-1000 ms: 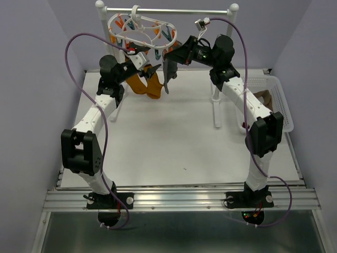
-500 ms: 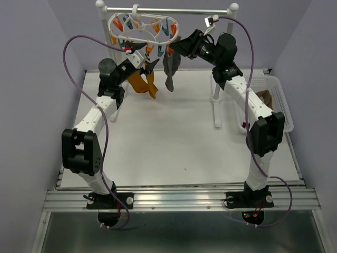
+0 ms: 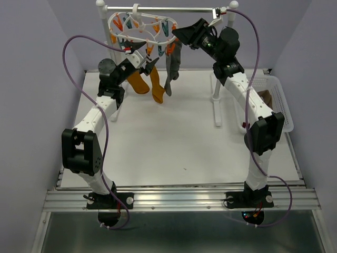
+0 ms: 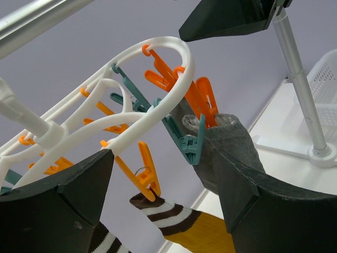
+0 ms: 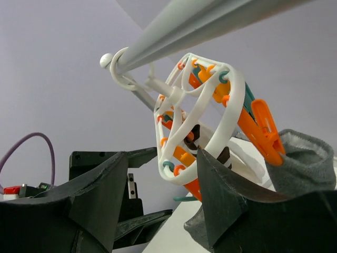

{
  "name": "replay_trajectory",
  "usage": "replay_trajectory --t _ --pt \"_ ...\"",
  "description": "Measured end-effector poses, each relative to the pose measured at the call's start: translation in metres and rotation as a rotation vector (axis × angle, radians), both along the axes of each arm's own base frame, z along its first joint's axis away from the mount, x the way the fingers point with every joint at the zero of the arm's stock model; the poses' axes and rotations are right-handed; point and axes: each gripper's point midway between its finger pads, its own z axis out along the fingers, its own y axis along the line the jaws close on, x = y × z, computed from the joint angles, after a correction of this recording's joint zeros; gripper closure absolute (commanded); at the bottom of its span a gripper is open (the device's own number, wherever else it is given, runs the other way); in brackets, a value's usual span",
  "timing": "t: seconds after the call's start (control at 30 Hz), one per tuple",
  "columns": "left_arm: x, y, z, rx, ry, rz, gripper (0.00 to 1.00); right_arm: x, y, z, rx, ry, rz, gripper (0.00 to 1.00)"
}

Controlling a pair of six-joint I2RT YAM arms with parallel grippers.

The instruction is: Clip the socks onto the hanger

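The white oval hanger point(image 3: 138, 23) hangs from the rail by its hook. Two mustard-orange socks with brown striped cuffs point(image 3: 157, 84) and a grey sock point(image 3: 172, 66) hang from its clips. In the left wrist view an orange clip pinches one striped sock point(image 4: 174, 221), and another orange clip holds the grey sock point(image 4: 231, 137) on the ring point(image 4: 185, 63). My left gripper point(image 3: 146, 62) point(image 4: 166, 158) is open just below the clips. My right gripper point(image 3: 181, 34) point(image 5: 163, 158) is open, with the ring point(image 5: 234, 105) showing between its fingers and the grey sock point(image 5: 305, 163) to its right.
The metal rail stand has white ball-topped posts point(image 3: 100, 5) at both ends and a foot on the table point(image 3: 217, 124). A white perforated basket point(image 3: 279, 105) at the right edge holds a brown sock point(image 3: 265, 98).
The right gripper has risen towards the rail. The right gripper has drawn up and back off the grey sock, which now hangs from its clip. The orange socks hang straighter.
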Motion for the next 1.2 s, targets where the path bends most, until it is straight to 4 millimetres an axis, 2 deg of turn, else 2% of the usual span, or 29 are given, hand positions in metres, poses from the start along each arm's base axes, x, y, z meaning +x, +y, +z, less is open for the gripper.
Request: replay_trajectory --t 0.2,0.3,0.37,0.5,0.7,0.97,1.07,1.13,1.2 --pt "0.0 0.0 -0.001 0.001 0.003 0.0 0.13 0.011 -0.005 -0.008 0.003 0.034 -0.056 0.39" --pt "-0.001 0.0 -0.005 0.002 0.009 -0.001 0.13 0.019 -0.009 -0.028 -0.006 0.078 -0.097 0.39" --pt "-0.001 0.0 -0.007 0.003 0.012 0.0 0.13 0.024 -0.01 -0.049 -0.02 0.123 -0.115 0.39" --pt "-0.001 0.0 -0.009 0.003 0.016 0.0 0.13 0.027 -0.009 -0.064 -0.031 0.155 -0.119 0.42" --pt "-0.001 0.0 -0.013 0.007 0.025 -0.001 0.13 0.023 -0.007 -0.05 0.004 0.116 -0.092 0.42" --pt "-0.002 0.0 -0.011 0.013 0.016 0.001 0.13 0.014 -0.001 -0.032 0.05 0.085 -0.033 0.47" --pt "-0.003 0.0 -0.011 0.013 0.016 -0.001 0.13 0.01 0.002 -0.026 0.063 0.073 -0.007 0.5" --pt "-0.004 0.0 -0.013 0.014 0.019 -0.001 0.13 0.007 0.005 -0.024 0.064 0.065 0.009 0.57" --pt "-0.006 0.001 -0.014 0.015 0.023 -0.001 0.13 0.005 0.007 -0.023 0.064 0.059 0.019 0.57"
